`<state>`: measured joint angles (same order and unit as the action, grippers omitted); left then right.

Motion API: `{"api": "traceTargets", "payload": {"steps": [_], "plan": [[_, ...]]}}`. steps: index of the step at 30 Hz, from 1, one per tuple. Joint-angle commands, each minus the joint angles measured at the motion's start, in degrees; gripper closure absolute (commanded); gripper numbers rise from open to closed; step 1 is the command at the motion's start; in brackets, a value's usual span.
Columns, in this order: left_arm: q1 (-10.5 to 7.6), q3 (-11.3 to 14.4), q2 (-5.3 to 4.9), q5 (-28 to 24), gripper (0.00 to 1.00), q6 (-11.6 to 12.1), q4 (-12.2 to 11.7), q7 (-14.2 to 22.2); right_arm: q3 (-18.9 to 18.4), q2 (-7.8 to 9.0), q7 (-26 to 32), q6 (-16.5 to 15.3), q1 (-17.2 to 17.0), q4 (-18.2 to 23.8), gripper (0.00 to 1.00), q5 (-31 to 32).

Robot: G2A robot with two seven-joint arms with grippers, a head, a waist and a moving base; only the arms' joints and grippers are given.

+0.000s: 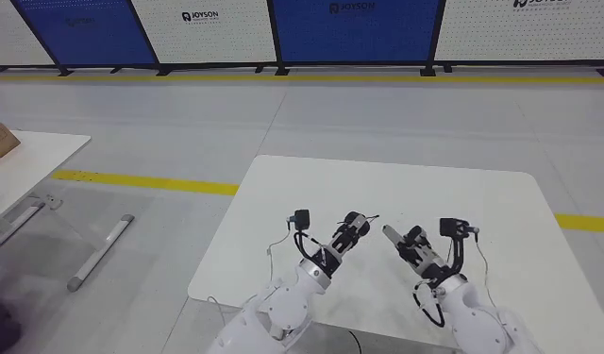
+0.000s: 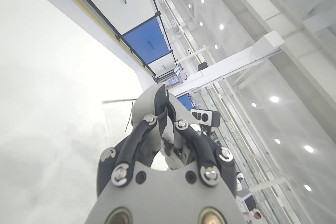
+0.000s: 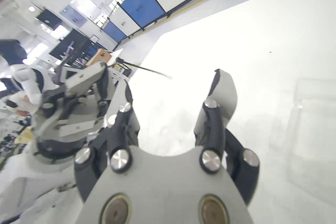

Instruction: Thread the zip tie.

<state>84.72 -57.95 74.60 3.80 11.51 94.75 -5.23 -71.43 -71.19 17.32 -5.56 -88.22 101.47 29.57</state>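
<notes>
The white rectangular table (image 1: pixel 472 193) had both arms over its edge at 6 o'clock in the top view. The right gripper (image 3: pixel 173 80) was wide open and held nothing. At its 9 o'clock, the left gripper (image 2: pixel 165 101) was closed on the thin black plastic zip tie (image 3: pixel 147 69), with the free strap pointing to about 3 o'clock. In my judgement, the open gripper should take the strap near its tip and keep it straight.

Left pincer (image 1: pixel 355 227) is gripping a thin zip tie (image 1: pixel 372 219), facing the gaping right pincer (image 1: pixel 400 233) over the white worktop (image 1: pixel 453 189)
</notes>
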Motion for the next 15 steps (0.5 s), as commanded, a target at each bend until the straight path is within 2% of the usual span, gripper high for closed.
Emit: {"api": "traceTargets", "payload": {"steps": [1,7,10,15], "plan": [[0.26,-0.7,-0.09,-0.2,1.0,0.1,-0.2,-0.2,-2.5,0.16,0.0,-0.6,-1.1,0.5,0.0,-4.7],[1.25,-2.6,-0.37,0.8,1.0,-0.2,-0.1,-1.2,-9.2,0.61,-1.4,-5.5,-4.6,0.9,0.0,-16.2],[1.87,-2.5,-0.48,2.8,1.0,0.4,0.3,-1.2,-11.0,0.73,-1.4,-5.0,-5.9,1.4,0.0,-18.9],[2.32,-2.5,-0.52,3.1,1.0,0.9,0.5,-1.1,-11.1,0.76,-0.9,-4.8,-6.1,1.7,0.0,-19.1]]}}
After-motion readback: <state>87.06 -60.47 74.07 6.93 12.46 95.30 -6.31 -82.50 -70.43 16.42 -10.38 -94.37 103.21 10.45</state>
